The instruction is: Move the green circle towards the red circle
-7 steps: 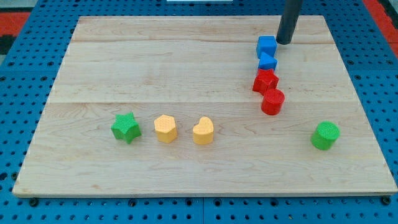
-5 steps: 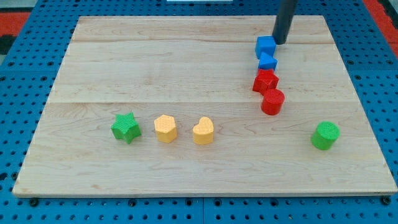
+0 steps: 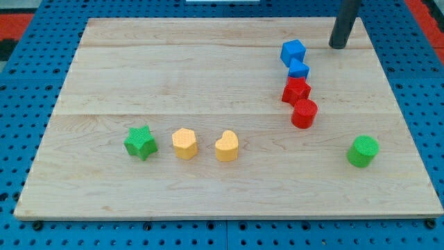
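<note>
Camera view: a pale wooden bench [image 3: 208,69] sits on a blue pegboard. My tip [image 3: 338,46] rests near the view's top right, well apart from the green circle [image 3: 363,151], which stands upright near the view's bottom right. No gripper on this rig, just a plain rod w/ nothing held, so there is no open or closed state to report.

The red circle [image 3: 304,113] sits up and to the view's left of the green one, apart from it, w/ bare wood between. It touches a red block [image 3: 295,90] of unclear shape just above. Above that come a blue triangle and a blue cube, forming a rough column. The tip is to the right of the cube, not touching.

Along the view's lower left: a green star [image 3: 141,142], a yellow hexagon-ish block [image 3: 184,144], a yellow heart [image 3: 227,146].

Handling, as a guess: the green circle looks like a small, light, stiff plastic cylinder; it should slide easily on smooth wood. No grasp possible, so push on its lower-right side wall, centred, or the round face may roll off the rod sideways.
</note>
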